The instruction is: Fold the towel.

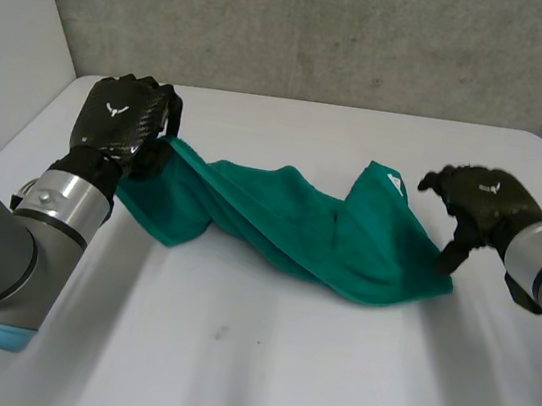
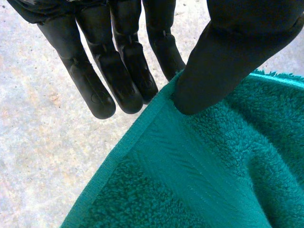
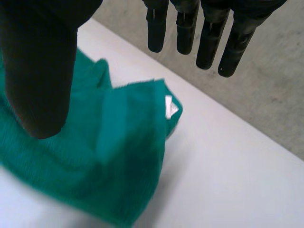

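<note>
**Green towel stretched between two black robot hands on a white table**

Head view: A green towel (image 1: 288, 224) lies crumpled in a long band across the white table (image 1: 257, 373). The left hand (image 1: 119, 121) is at one end of the towel, with that end bunched under it and lifted a little off the table. The grey left arm (image 1: 14, 238) with its light-blue cap reaches in behind it. The right hand (image 1: 482, 197) hovers just beside the towel's other end, fingers bent downward, one tip close to the towel's near corner. It is not clear whether the tip touches. A small white label (image 1: 396, 181) sits on the raised fold near the right hand. A grey concrete wall (image 1: 326, 29) stands beyond both hands, past the table's far edge.

Left wrist view: The left hand (image 2: 228, 57) pinches the towel (image 2: 204, 166). Its thumb presses on the hemmed edge from the front, and its fingers (image 2: 123, 71) reach straight down behind that edge. Beyond the fingertips is a pale grey speckled surface (image 2: 38, 142).

Right wrist view: The right hand (image 3: 38, 71) is open and grips nothing. Its thumb hangs over the towel (image 3: 109, 161), and its straight fingers (image 3: 209, 42) are well apart from the thumb, clear of the cloth. The label (image 3: 169, 107) is on a folded corner between thumb and fingers. Bare table (image 3: 228, 185) lies under the fingers, with grey concrete (image 3: 270, 90) past them.
</note>
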